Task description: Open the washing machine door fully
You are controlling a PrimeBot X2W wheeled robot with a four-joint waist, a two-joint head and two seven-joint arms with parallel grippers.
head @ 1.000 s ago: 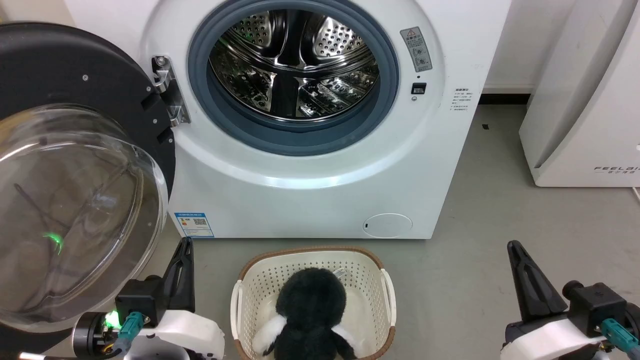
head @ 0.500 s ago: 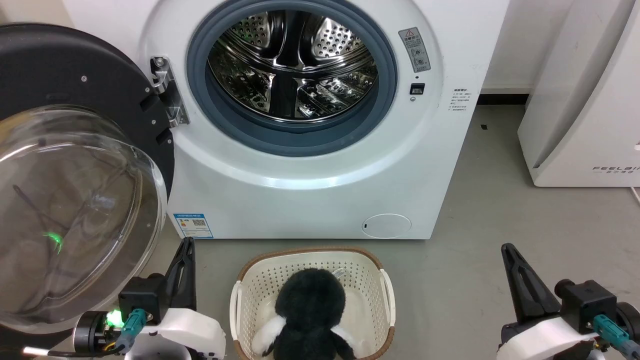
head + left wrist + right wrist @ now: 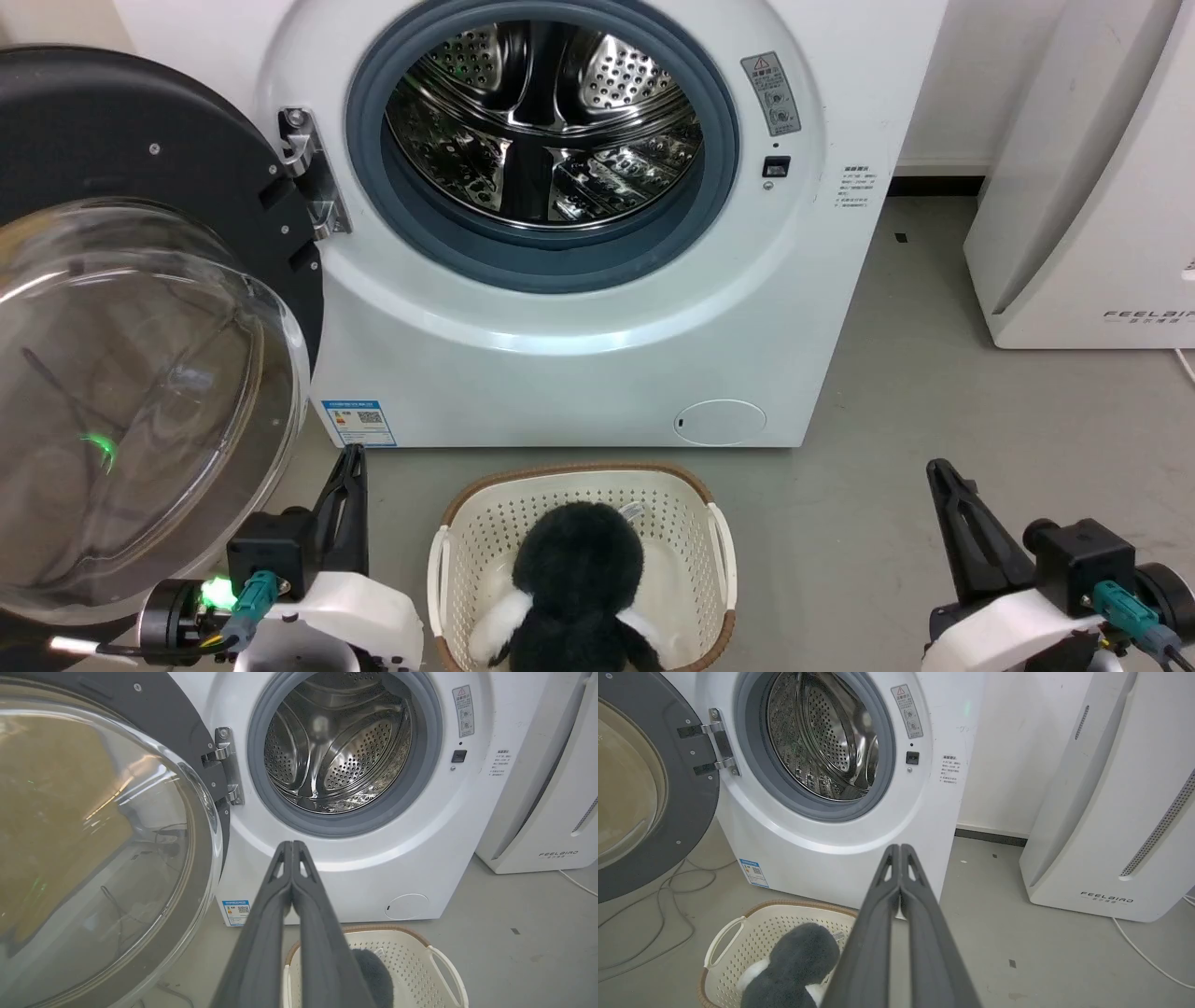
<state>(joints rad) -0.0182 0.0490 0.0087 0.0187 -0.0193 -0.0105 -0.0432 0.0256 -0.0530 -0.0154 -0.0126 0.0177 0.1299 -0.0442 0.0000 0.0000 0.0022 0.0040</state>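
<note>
The washing machine door (image 3: 149, 355) hangs wide open at the left of the frame, beside the washing machine (image 3: 579, 373). The left gripper (image 3: 291, 845) and right gripper (image 3: 900, 847) sit low, both pinched tight, holding nothing

The black, glass-bowled washing machine door (image 3: 140, 336) stands swung wide open on its left hinge. The white washing machine (image 3: 579, 345) shows its steel drum, seemingly empty.
</note>
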